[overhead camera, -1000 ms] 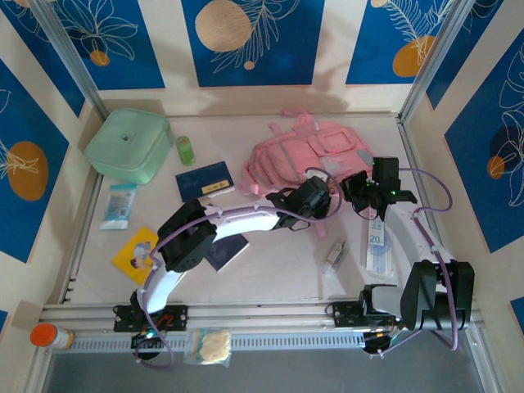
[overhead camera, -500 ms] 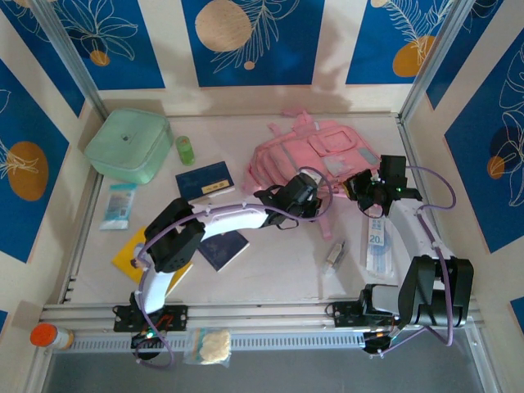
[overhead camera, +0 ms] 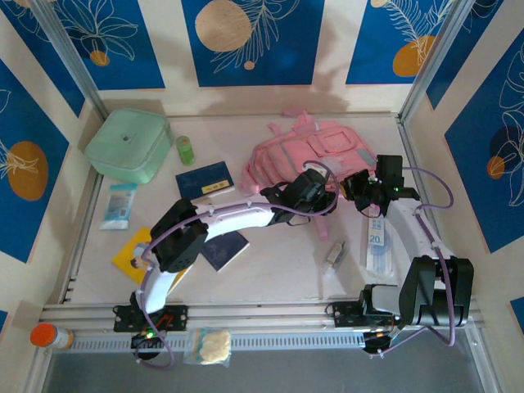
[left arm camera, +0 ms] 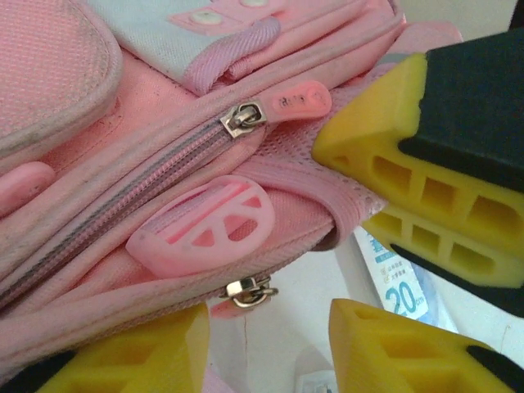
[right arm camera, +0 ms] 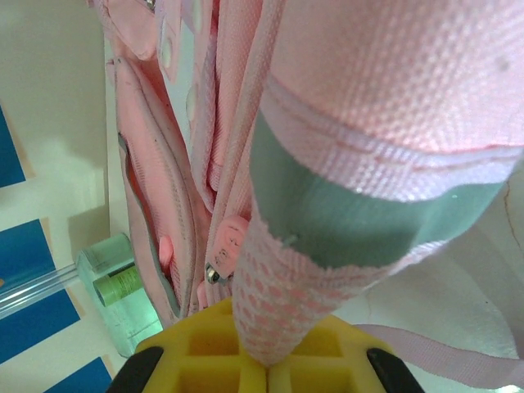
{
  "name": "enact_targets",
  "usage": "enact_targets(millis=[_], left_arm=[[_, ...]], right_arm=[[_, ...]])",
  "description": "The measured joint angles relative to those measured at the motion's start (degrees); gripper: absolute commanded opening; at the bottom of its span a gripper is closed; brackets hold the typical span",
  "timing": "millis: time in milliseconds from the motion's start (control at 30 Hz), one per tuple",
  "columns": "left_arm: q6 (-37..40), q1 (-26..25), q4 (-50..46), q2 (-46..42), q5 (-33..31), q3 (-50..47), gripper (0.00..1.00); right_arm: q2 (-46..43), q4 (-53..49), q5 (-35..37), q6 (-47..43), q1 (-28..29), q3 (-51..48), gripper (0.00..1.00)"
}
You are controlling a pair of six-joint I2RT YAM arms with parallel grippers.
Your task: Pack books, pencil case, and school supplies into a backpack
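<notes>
Pink backpack [overhead camera: 304, 150]; navy book [overhead camera: 205, 178]; yellow cartoon book [overhead camera: 127, 255]; mint-green box [overhead camera: 128, 145]

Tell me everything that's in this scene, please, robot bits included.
backpack: one, pink, far middle
lidded box: one, mint green, far left
small bottle: one, green, right of the box
navy books: two, dark blue, centre-left
yellow book: one, yellow, near left
teal packet: one, teal, left edge
clear-grey piece: one, clear-grey, near right
white-and-blue packet: one, right side
orange-capped jar: one, near-left corner
pale bag: one, front rail
left claw: yellow fingers, open by the backpack's zipper
right claw: yellow fingers, shut on backpack fabric
</notes>
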Motion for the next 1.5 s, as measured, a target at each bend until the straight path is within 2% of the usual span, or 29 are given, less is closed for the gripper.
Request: enact_targets(millis=[300, 367, 700, 867, 1067, 1267, 1500], left_arm=[[-2.6, -1.2, -5.4, 4.1, -7.5, 6.9, 0.49], [-3.1, -1.5, -6.1, 4.9, -9.3, 8.0, 0.41], [-3.0, -1.7, -7.7, 7.3, -15.0, 11.4, 0.37], [-2.7, -1.9, -9.2, 8.0, -17.0, 13.0, 0.28], [-1.1, -2.0, -9.6, 8.1, -18.9, 13.0, 0.16], [1.2, -1.9, -9.5, 8.1, -19.2, 13.0, 0.00], [2.9, -1.9, -8.4, 7.3, -18.1, 11.5, 0.00]], right_arm=[[0.0, 0.0, 0.4, 1.1, 0.3, 0.1, 0.00], [0.1, 0.1, 0.7, 1.4, 0.3, 0.1, 0.00], [0.4, 2.1, 1.3, 2.0, 0.6, 0.1, 0.00], [0.4, 2.6, 1.2, 2.2, 0.6, 0.1, 0.00], [0.4, 2.9, 1.0, 2.2, 0.6, 0.1, 0.00], [0.4, 3.0, 0.9, 2.2, 0.6, 0.1, 0.00], [0.4, 2.8, -0.6, 1.7, -1.0, 0.1, 0.00]])
